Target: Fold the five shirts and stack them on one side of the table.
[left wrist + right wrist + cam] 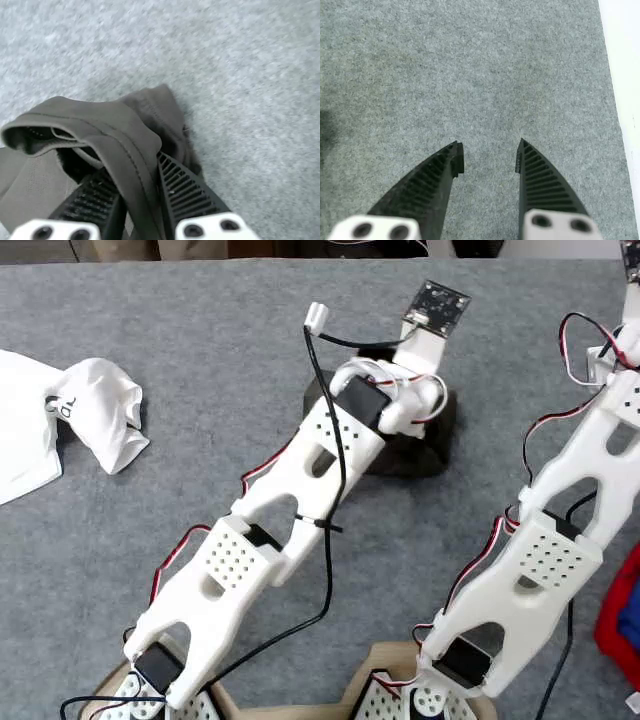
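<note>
Three shirts lie on the table [200,340]: a white shirt [90,410] at one edge, a dark shirt [430,445] in the middle, a red shirt [620,615] at the other edge. The left hand [137,170] pinches a fold of the dark shirt, seen close in its wrist view. The right hand [487,150] is partly open over the table, holding nothing

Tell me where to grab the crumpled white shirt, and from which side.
Pinch the white shirt at its bunched lobe toward the middle of the table, probably coming from above on that side: the folds stand up there, while the rest lies flatter.
</note>
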